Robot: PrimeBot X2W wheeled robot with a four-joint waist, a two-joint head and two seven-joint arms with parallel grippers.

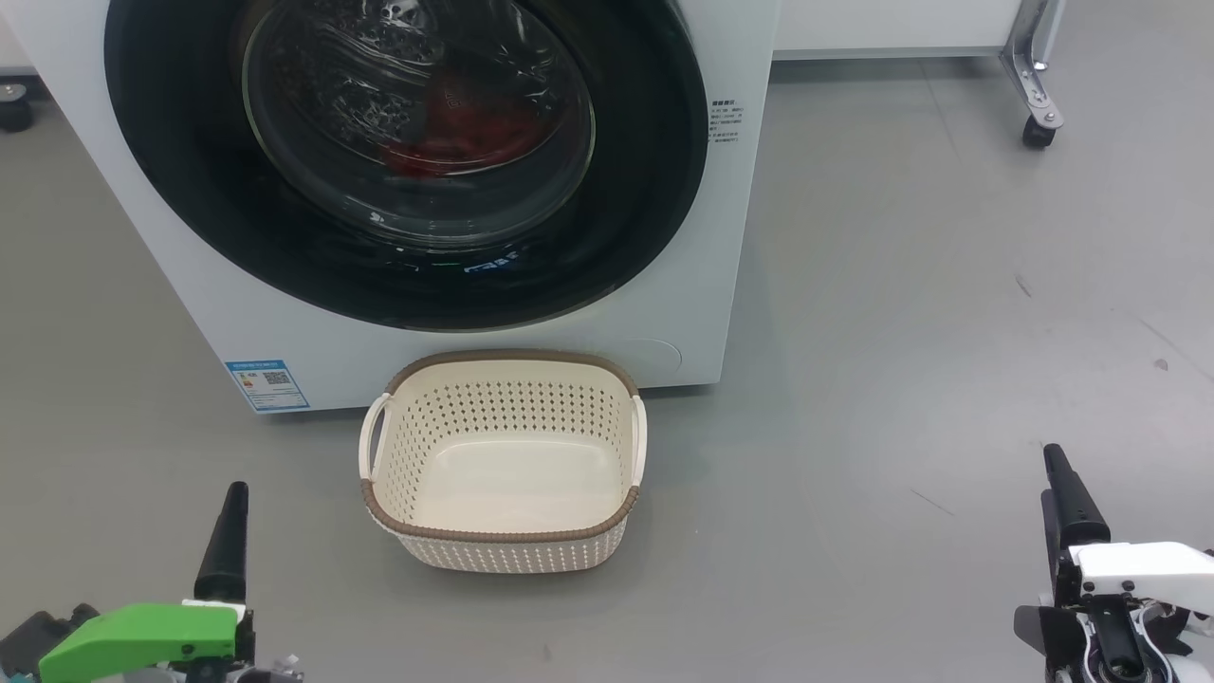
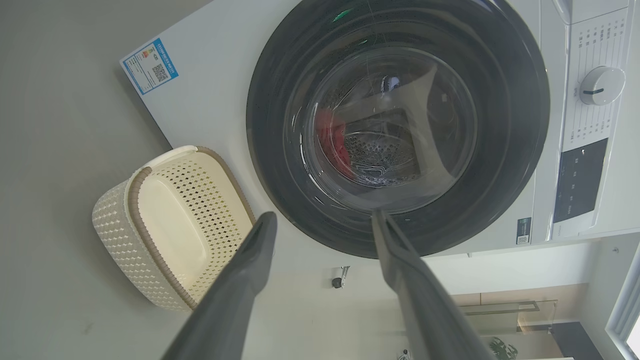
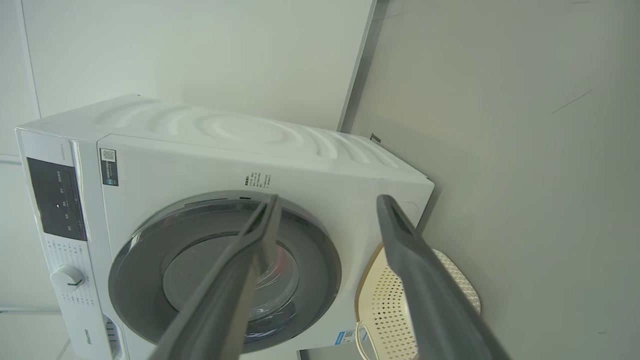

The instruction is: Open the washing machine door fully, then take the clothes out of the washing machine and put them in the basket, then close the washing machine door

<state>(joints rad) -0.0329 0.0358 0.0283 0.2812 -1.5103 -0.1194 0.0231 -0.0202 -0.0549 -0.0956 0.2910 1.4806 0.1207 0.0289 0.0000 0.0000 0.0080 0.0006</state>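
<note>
Both grippers hang low with fingers spread wide and nothing between them: the left gripper (image 2: 322, 220) at 7 o'clock of the head view, the right gripper (image 3: 327, 200) at 5 o'clock. The washing machine door (image 1: 408, 275) sits shut on the washing machine (image 1: 190, 313), at 1 o'clock from the left gripper and 11 o'clock from the right. The left looks nearer. The red clothes (image 1: 465, 133) lie behind its glass. The basket (image 1: 503, 536) stands just beside the machine's front, at 6 o'clock under the door and between the arms, so a low reach must clear its rim. I cannot tell which edge latches.
</note>
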